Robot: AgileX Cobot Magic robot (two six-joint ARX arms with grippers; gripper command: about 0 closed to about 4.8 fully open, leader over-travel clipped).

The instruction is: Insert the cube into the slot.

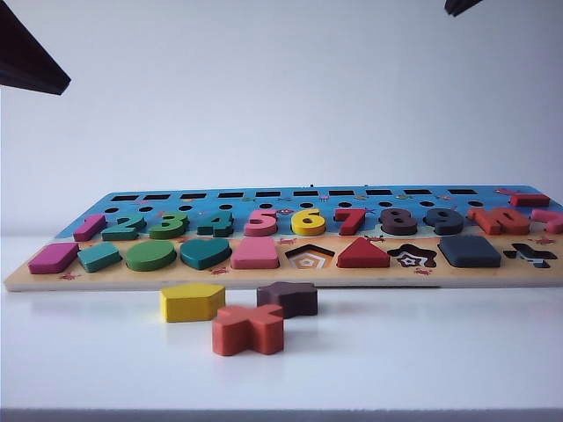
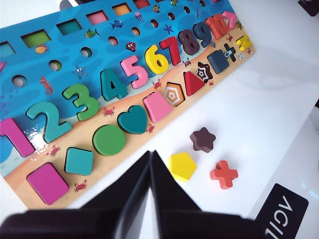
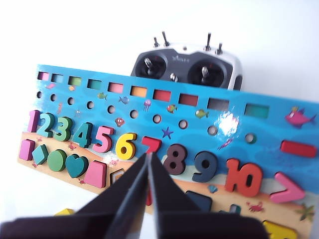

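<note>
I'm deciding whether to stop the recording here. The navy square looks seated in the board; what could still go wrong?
1. In the exterior view the cube stands proud of the puzzle board, like its neighbours, so full seating is unconfirmed.
2. The right gripper, shut and empty, hangs over the board's number row; a low move might knock the red 7.
3. The left gripper, shut, hangs high above the table, well away from the yellow pentagon.

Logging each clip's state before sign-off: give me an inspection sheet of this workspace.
Surface: white table, bare in front.
Job's things: cube already seated in its slot in the puzzle board.
Clutter: yellow pentagon, red cross and brown star loose before the board.
Grippers: left gripper shut, empty, high above the table; right gripper shut, empty, over the board.
Cables: nothing seen.
Surroundings: radio controller behind the board; white backdrop.
</note>
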